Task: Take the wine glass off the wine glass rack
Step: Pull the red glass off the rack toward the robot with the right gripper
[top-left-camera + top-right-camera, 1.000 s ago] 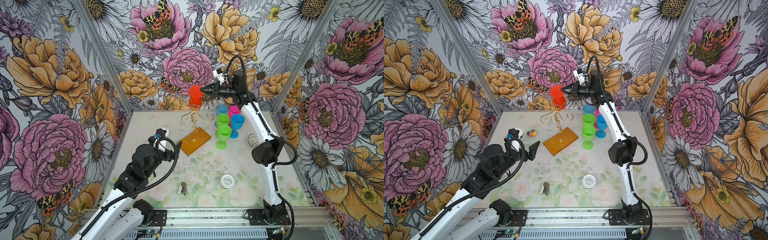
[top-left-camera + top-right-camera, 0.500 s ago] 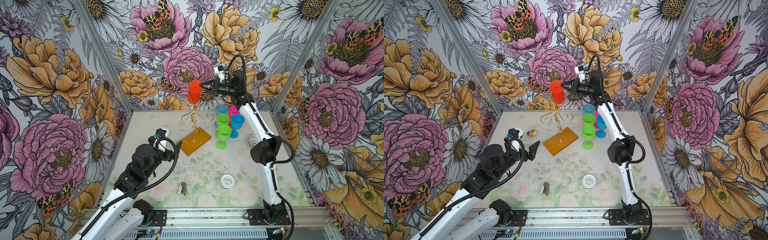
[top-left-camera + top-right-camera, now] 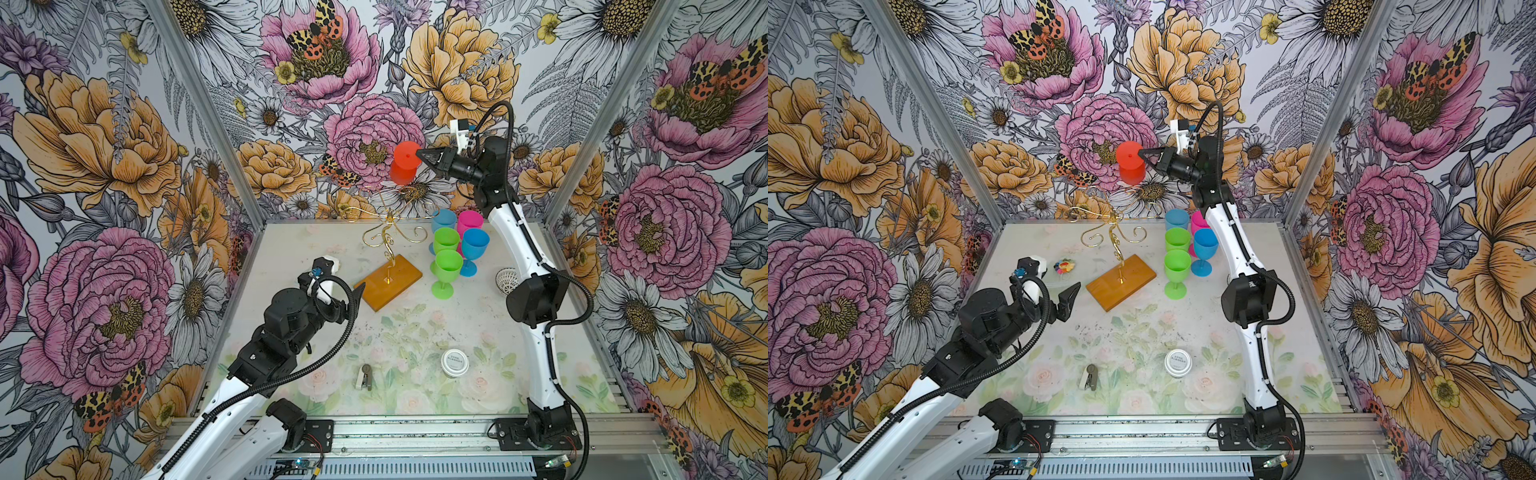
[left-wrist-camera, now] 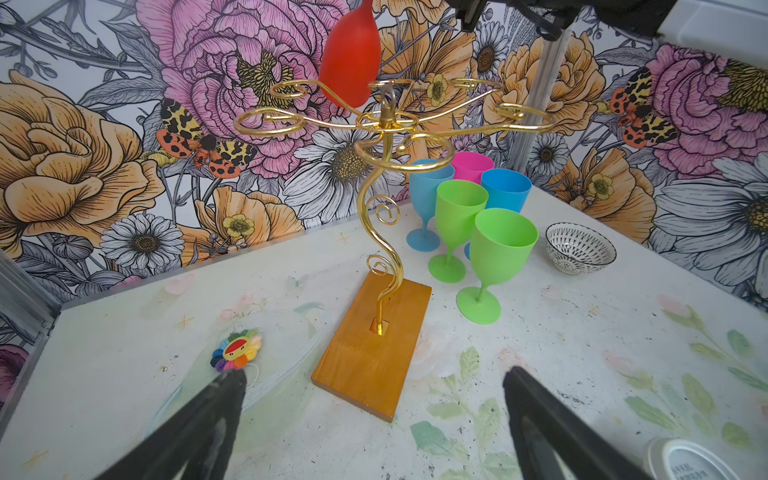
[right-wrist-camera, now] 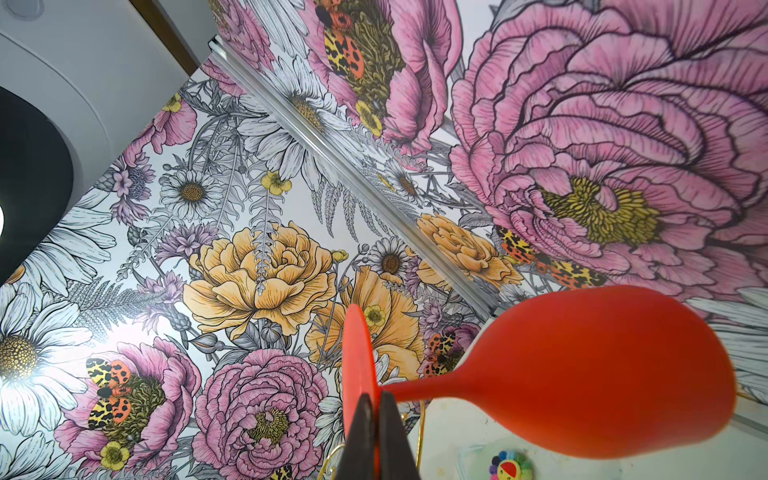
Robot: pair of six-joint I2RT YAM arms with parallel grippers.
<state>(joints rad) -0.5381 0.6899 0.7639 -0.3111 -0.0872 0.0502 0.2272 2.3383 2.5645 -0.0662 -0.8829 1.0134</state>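
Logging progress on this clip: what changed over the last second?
The right gripper, shut on the inverted red plastic wine glass by its foot, carried it upward from the gold wire wine glass rack. The open left gripper, rack and standing coloured goblets stayed put.

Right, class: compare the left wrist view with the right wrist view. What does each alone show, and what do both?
Left wrist only: the wooden base of the wine glass rack, five standing glasses, a patterned bowl, the open left gripper. Right wrist only: the right gripper shut on the foot of the red wine glass. Both: that glass, the flower toy, some rack wire.
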